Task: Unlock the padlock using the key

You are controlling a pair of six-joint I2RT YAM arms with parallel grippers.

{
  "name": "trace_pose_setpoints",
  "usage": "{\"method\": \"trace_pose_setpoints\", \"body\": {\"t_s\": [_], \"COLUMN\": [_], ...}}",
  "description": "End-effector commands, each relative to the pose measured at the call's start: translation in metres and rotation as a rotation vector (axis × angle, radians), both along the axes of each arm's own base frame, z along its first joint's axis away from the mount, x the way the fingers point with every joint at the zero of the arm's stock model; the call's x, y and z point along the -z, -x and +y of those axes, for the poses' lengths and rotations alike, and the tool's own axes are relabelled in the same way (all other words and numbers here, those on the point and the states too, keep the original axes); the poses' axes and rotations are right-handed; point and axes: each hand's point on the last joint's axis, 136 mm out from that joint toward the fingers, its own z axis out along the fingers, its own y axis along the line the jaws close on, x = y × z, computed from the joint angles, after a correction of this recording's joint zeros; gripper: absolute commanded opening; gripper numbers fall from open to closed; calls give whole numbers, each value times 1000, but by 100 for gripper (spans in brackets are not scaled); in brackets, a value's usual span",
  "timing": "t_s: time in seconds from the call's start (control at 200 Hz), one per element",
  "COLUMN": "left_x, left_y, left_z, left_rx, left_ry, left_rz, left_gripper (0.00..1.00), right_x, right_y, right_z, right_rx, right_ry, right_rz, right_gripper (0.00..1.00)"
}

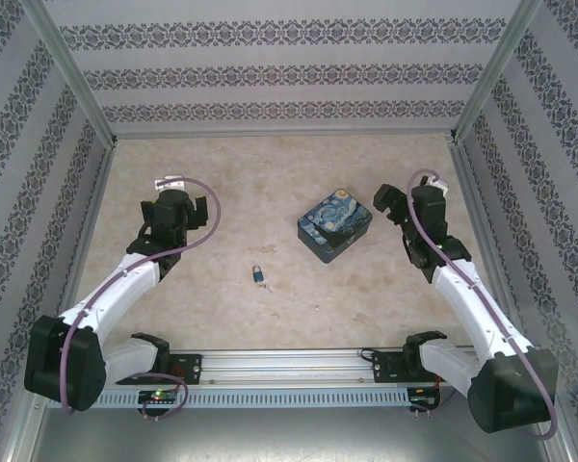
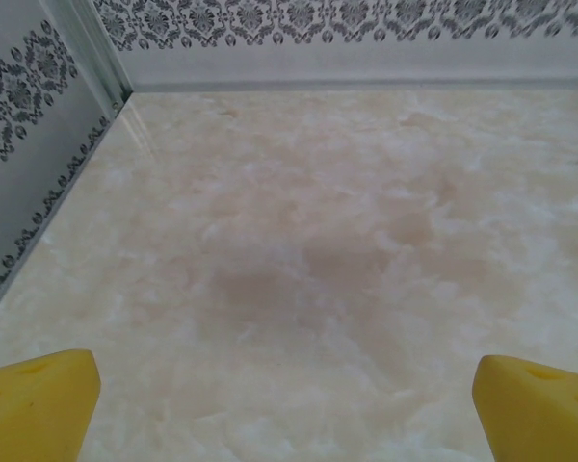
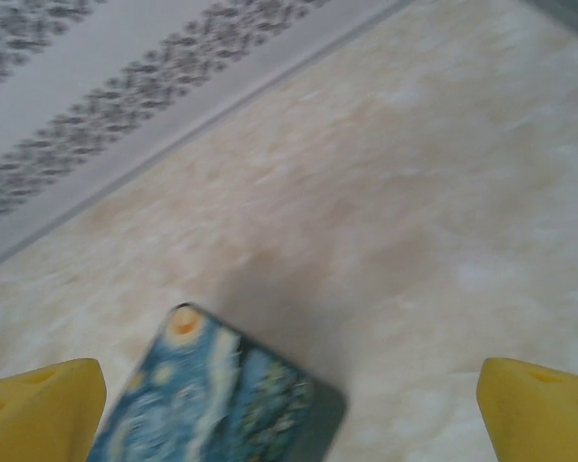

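The padlock lies on the table about midway between its left and right edges, somewhat toward the near edge. The key is just beside it, to its right and slightly nearer. The box sits behind and to the right of both, apart from them. The left gripper hangs over the table's left side, behind and left of the padlock. The right gripper hangs over the right side, just right of the box. A rail runs along the near edge.

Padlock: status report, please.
Left gripper open, right gripper open, both empty. Small blue padlock with silvery shackle untouched, thin dark metal key beside it. Square blue-yellow box apart, not blocking.
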Motion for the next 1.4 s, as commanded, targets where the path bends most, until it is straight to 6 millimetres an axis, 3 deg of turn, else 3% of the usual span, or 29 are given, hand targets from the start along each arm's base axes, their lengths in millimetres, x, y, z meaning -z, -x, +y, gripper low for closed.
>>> {"method": "trace_pose_setpoints", "body": {"t_s": [0.0,0.275,0.445,0.57,0.65,0.764,0.829,0.919,1.024,1.394], "left_x": [0,58,67,77,86,100,98,101,103,104], "left_y": [-9,-6,-10,-12,-17,-24,-26,-27,-30,-29], "left_z": [20,39,34,30,31,28,28,28,29,30], "left_rx": [-38,-91,-19,38,47,67,77,88,111,113], "left_ry": [-95,-70,-31,0,16,16,24,45,87,86], "left_rz": [-73,-99,-145,-172,-160,-112,-126,-107,-85,-87], "left_gripper": [100,100,99,99,100,99,99,99,99,99], "right_x": [-4,16,51,78,70,85,98,92,102,101], "right_y": [-4,-12,-20,-25,-31,-31,-30,-35,-42,-40], "right_z": [-38,-61,-68,-67,-59,-45,-28,-18,-39,-39], "right_rx": [108,106,112,86,50,-37,-139,-169,-133,-74], "right_ry": [218,364,434,488,488,480,492,503,407,492], "right_rz": [-30,-40,-31,-53,-130,-210,-208,-275,-181,-159], "right_gripper": [98,98,98,98,98,98,98,98,98,98]}}
